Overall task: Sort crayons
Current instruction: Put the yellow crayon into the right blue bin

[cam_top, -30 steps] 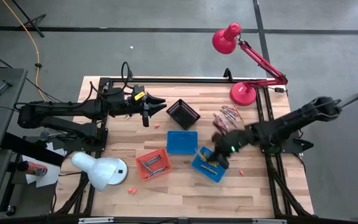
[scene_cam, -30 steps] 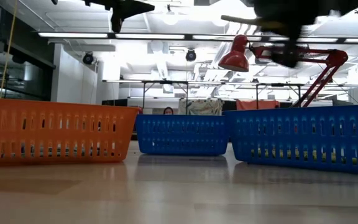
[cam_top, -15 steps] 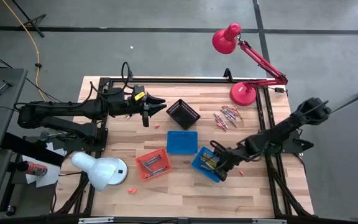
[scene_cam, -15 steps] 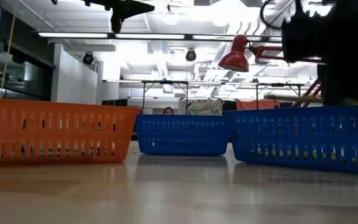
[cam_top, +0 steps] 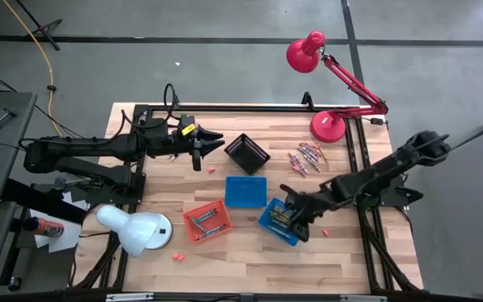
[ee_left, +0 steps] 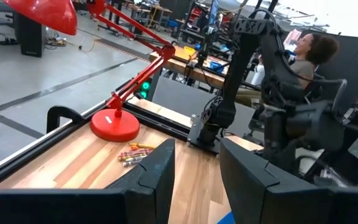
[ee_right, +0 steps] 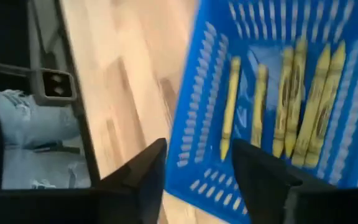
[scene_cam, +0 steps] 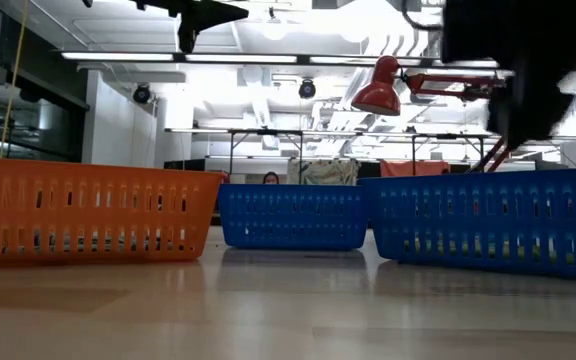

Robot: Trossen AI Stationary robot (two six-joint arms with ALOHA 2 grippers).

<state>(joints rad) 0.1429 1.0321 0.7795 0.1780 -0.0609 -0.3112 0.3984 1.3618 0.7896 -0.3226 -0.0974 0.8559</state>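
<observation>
A loose pile of crayons (cam_top: pixel 306 157) lies on the table near the red lamp's base, and it shows in the left wrist view too as the same pile of crayons (ee_left: pixel 132 154). My right gripper (cam_top: pixel 292 214) hovers open over the near right blue basket (cam_top: pixel 277 223). Several yellow crayons (ee_right: pixel 291 99) lie flat on that basket's floor. Nothing is between the right gripper's (ee_right: pixel 197 165) fingers. My left gripper (cam_top: pixel 206 143) waits open above the far left of the table, left of the black basket (cam_top: pixel 247 153).
A second blue basket (cam_top: pixel 246 191) sits mid-table and a red-orange basket (cam_top: pixel 207 221) with a few crayons lies to its near left. A white lamp (cam_top: pixel 137 228) stands at the near left, a red lamp (cam_top: pixel 329 126) at the far right. Single crayons lie loose (cam_top: pixel 324 231). A person (ee_left: pixel 309 50) sits beyond the table.
My right gripper has dropped low over the right blue basket. Its fingers have spread apart over the basket.
</observation>
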